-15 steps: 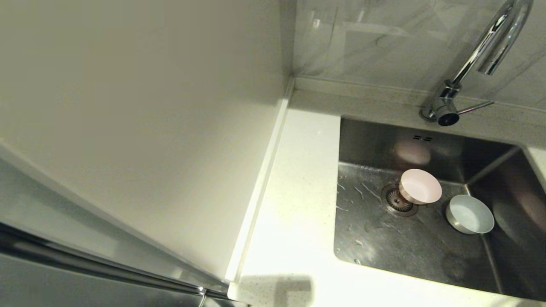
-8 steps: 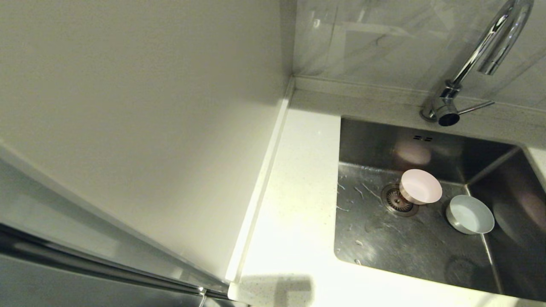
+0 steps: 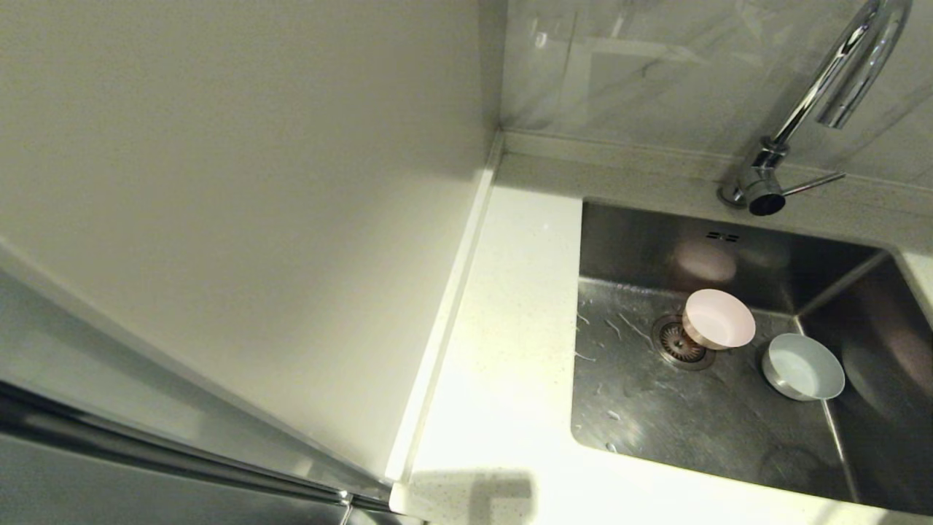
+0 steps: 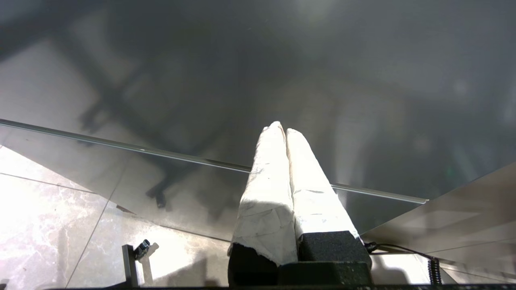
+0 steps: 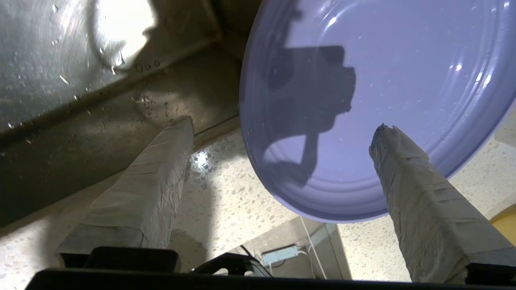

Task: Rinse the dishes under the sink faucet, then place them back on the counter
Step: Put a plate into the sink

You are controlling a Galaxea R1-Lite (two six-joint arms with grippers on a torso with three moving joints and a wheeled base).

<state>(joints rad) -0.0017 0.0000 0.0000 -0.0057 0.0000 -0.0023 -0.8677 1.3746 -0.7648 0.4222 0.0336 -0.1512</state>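
Now right tool wide open beside lilac plate.

A: How is the left pincer?
B: Closed, its wrapped fingers pressed together, holding nothing.
A: And the right pincer?
B: Spread wide, its taped fingers well apart, gripping nothing.

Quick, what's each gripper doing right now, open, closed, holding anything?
Left gripper: shut, holding nothing.
Right gripper: open, fingers apart by the lilac plate on the counter, not gripping it.
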